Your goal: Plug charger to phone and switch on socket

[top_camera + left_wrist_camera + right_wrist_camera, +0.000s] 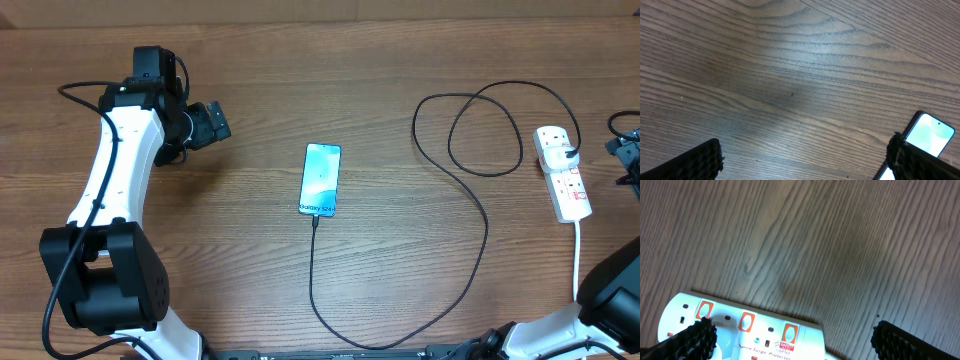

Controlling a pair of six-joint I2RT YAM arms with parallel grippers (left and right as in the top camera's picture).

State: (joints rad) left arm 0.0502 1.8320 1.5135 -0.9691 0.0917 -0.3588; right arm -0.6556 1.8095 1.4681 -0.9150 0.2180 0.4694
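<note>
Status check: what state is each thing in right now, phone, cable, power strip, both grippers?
phone: screen lit, lying flat.
charger: tip at the phone's lower end, looks plugged in; other end in the socket.
socket: red switches, position cannot be told.
left gripper: open, holding nothing.
right gripper: open, holding nothing, by the socket.

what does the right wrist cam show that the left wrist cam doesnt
Only the right wrist view: the white elongated power strip with its red switches, lying along the bottom of the frame.
Only the left wrist view: a corner of the slim black-edged smartphone with its lit light blue-teal screen, at the lower right.
Both: the brown wood-grain table filling most of the frame, and that arm's own black ribbed fingers in the bottom corners. The left gripper and right gripper are both open, holding nothing.
</note>
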